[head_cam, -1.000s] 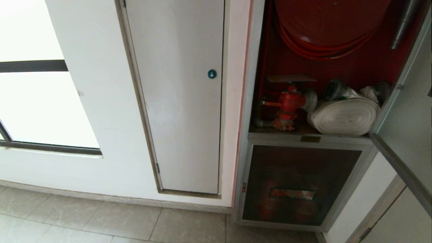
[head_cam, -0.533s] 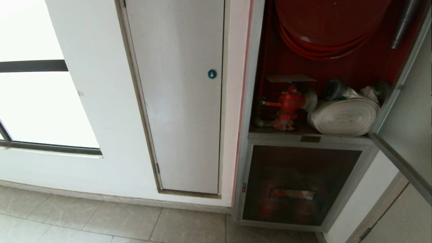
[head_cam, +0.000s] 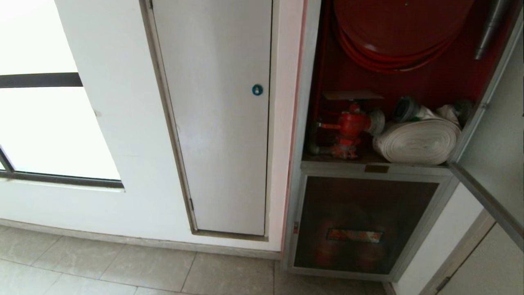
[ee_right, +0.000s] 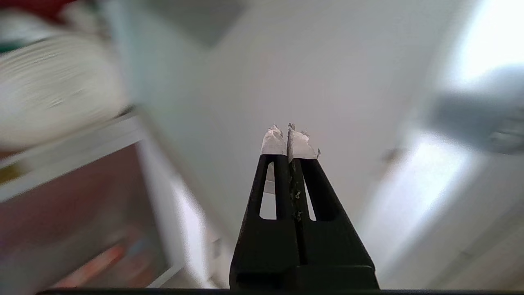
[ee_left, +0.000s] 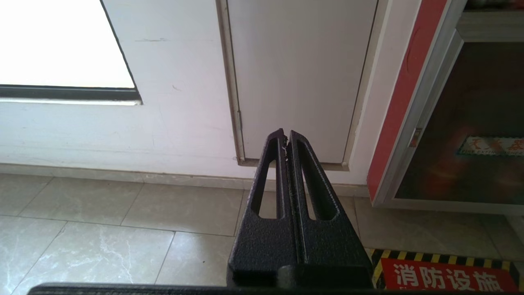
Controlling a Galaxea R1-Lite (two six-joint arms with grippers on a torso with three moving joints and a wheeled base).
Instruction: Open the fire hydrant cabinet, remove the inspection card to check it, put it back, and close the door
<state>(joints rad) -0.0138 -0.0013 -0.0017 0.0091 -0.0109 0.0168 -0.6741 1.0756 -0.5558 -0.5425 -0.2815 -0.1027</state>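
The fire hydrant cabinet (head_cam: 305, 123) stands open at the right of the head view. Its red interior holds a red hose coil (head_cam: 393, 41), a red valve (head_cam: 350, 125) and a white rolled hose (head_cam: 417, 141). The door (head_cam: 497, 135) is swung out to the right, its pale inner side showing. The inspection card lies flat on top of the red valve. My right gripper (ee_right: 288, 129) is shut and holds nothing; its white-taped tips point at a pale blurred surface beside the rolled hose (ee_right: 49, 90). My left gripper (ee_left: 285, 133) is parked low, shut and holding nothing.
A plain white door with a round blue lock (head_cam: 257, 89) stands left of the cabinet, and a bright window (head_cam: 41, 123) is further left. Below the open compartment is a dark glass lower panel (head_cam: 360, 225). A red floor marking with yellow-black stripes (ee_left: 446, 274) lies before the cabinet.
The open door's bottom edge has shifted slightly further right in the head view. Everything else there is unchanged.
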